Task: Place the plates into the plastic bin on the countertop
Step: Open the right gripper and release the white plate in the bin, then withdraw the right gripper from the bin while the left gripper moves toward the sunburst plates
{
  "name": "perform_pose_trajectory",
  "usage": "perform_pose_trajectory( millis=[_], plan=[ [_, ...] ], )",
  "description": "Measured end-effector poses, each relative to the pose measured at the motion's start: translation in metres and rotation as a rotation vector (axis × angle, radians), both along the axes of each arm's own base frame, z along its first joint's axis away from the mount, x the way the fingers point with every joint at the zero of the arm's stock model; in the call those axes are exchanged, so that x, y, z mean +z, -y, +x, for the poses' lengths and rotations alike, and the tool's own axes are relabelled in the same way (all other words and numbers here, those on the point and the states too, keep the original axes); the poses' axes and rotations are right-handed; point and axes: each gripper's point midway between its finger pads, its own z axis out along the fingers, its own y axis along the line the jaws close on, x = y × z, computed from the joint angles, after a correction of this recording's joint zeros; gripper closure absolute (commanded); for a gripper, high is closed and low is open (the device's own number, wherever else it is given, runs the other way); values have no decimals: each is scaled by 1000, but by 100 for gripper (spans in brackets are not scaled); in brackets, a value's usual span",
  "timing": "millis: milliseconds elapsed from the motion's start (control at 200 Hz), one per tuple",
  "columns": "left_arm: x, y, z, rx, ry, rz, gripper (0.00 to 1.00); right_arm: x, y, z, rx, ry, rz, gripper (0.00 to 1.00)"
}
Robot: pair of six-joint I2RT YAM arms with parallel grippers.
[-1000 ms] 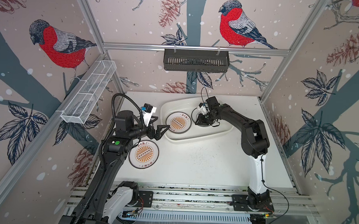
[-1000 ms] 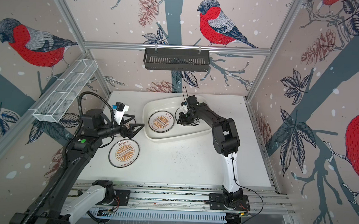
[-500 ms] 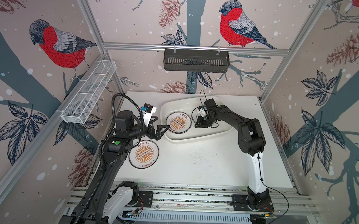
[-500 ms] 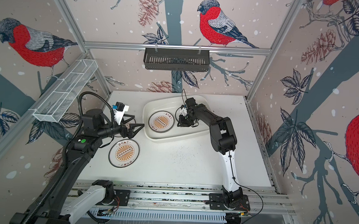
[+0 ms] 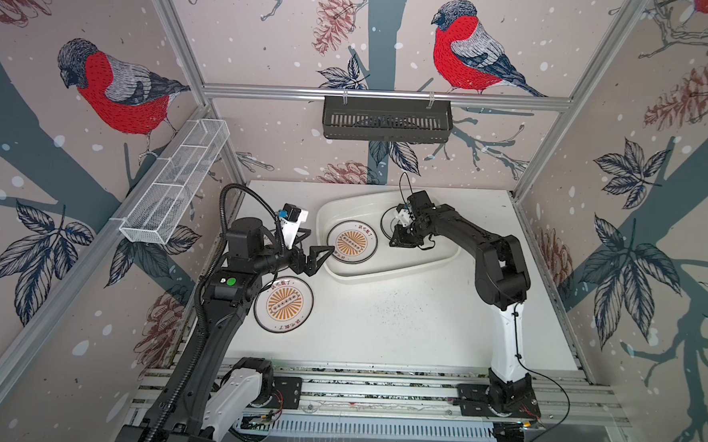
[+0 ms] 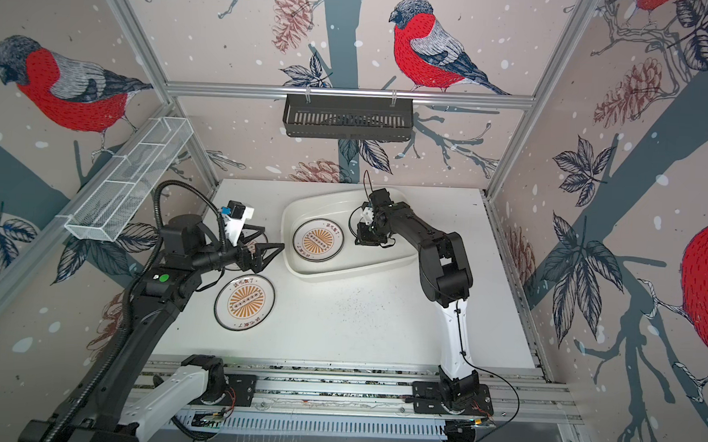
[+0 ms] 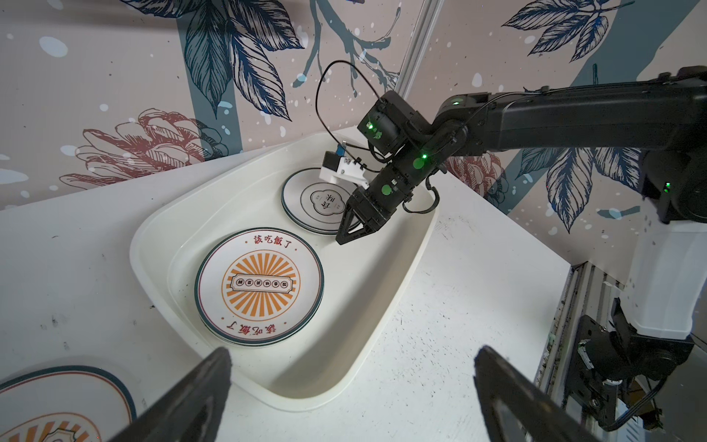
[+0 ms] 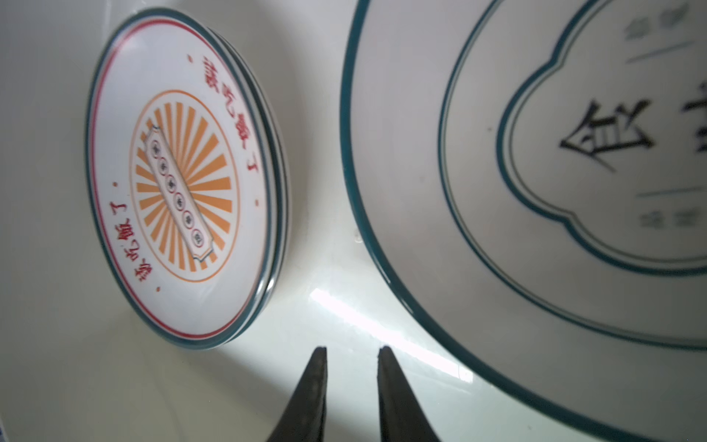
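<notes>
The plastic bin (image 7: 359, 313) is part filled; we count two more to go.
Our left jaws stand spread and empty, one sunburst plate (image 6: 245, 302) behind them, a second plate (image 7: 57, 402) just beside; ahead lies the binned sunburst stack (image 7: 260, 285); our right jaws, barely parted on nothing, hang between it and the emblem plates (image 7: 302, 206). The speckled white surface (image 6: 380, 323) sits inside bird-print walls (image 6: 436, 47).

You can read red 該吃飯了 twice round the rim of the sunburst plate (image 7: 260, 285) in the bin (image 7: 149, 237), and black 食 on the emblem plate (image 8: 535, 153) to its right.
</notes>
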Motion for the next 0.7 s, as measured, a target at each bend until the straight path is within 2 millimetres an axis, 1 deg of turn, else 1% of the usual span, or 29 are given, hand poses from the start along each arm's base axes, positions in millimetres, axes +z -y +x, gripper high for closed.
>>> perform_pose_trajectory(
  millis=[75,205,305,400,505,595,695],
  plan=[
    [4,-3,3,19,12,7,2,19,2,-1,-4,36,11,73],
    [8,-12,10,87,33,34,2,61,7,-9,-21,126,60,72],
    [9,-21,16,150,44,59,2,95,10,-26,-25,202,134,70],
    [6,-28,19,188,51,97,2,121,13,-47,-30,260,220,67],
    [-1,-36,24,217,55,162,2,138,16,-76,-20,305,312,62],
    [-12,-42,25,224,49,238,2,141,18,-101,-7,314,376,61],
    [-29,-52,21,224,29,337,2,143,21,-123,10,324,423,60]
  ],
)
